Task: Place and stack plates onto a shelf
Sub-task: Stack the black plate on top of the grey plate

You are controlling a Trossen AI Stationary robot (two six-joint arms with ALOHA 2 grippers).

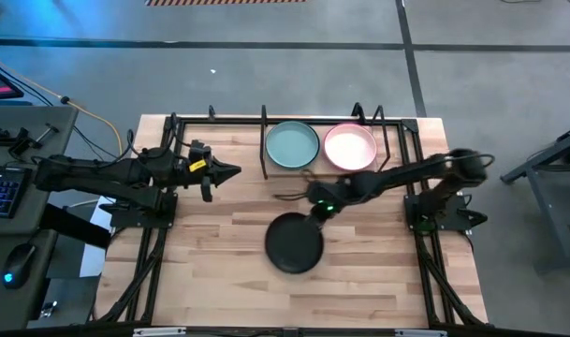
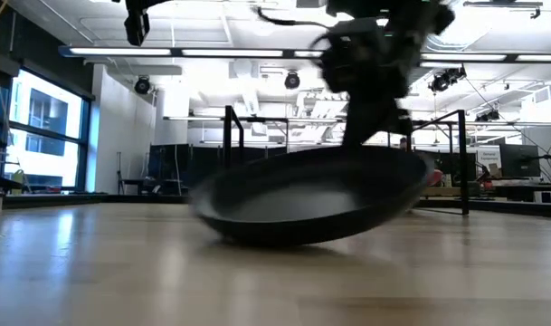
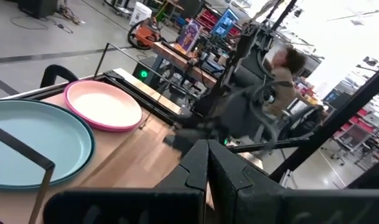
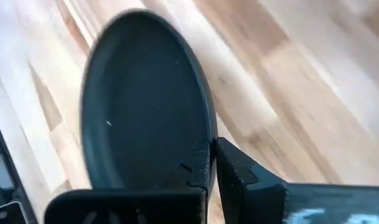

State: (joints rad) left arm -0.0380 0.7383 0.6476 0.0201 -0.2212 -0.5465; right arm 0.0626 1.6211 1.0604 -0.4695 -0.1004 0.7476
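Observation:
A black plate point(image 1: 294, 243) is at the middle of the wooden table, tilted, with my right gripper point(image 1: 314, 213) shut on it. In the low view the black plate point(image 2: 302, 195) has its right side raised. On the shelf point(image 1: 320, 126) at the table's far edge, a pale green plate point(image 1: 292, 145) and a pink plate point(image 1: 350, 147) lie flat side by side between black rods. My left gripper point(image 1: 230, 171) hovers shut and level at the left, clear of everything. Its wrist view shows the pale green plate point(image 3: 33, 143) and the pink plate point(image 3: 102, 102). My right gripper pinches the black plate's rim point(image 4: 201, 134) on the side nearest the shelf, one finger over the inner face and one finger point(image 4: 239, 171) outside the rim. It comes slanting down from the far right. The held rim is raised; the opposite low side point(image 2: 257, 237) is down at the tabletop.
Black frame bars run along the table's left and right sides point(image 1: 158, 234). The shelf's upright rods point(image 1: 264, 140) stand beside the plates. Bare tabletop point(image 1: 359, 290) lies near the front edge. A person point(image 3: 282, 68) sits beyond the table in the room.

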